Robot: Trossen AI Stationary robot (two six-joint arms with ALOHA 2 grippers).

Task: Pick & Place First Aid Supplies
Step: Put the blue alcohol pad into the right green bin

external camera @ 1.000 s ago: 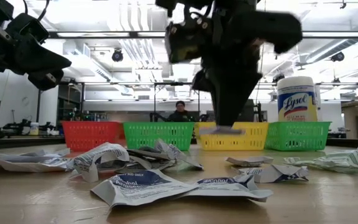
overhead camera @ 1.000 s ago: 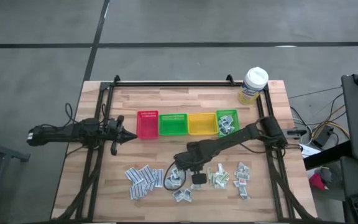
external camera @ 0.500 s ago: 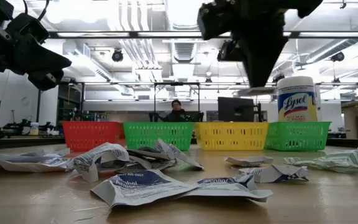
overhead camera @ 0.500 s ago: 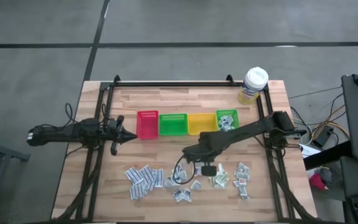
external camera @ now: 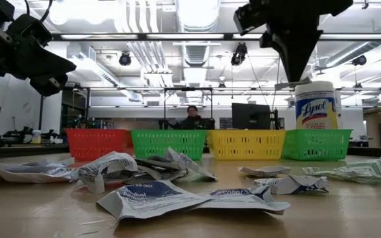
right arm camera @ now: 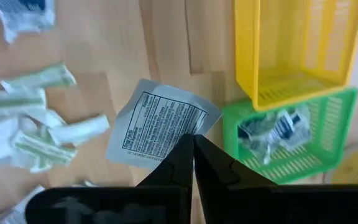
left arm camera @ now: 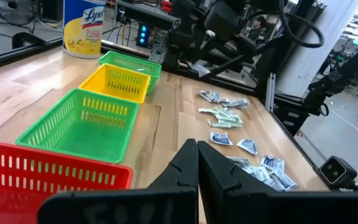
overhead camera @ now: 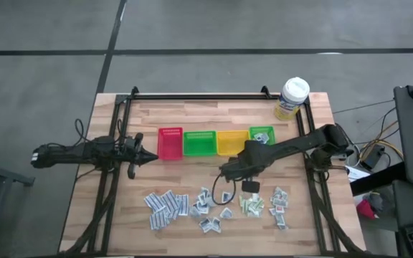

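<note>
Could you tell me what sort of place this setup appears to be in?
Most likely a robotics lab or workshop: a wooden table carries the arms, there are exposed ceiling ducts and lights, and a person sits at a monitor behind.

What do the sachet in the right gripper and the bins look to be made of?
Sachet pinched by the shut right gripper: thin paper or foil laminate, matte grey-white, judging by its printed face and slight creasing. Bins, such as the yellow bin and green bin: moulded plastic, slightly glossy, with a fine lattice of slots in walls and floor.
</note>
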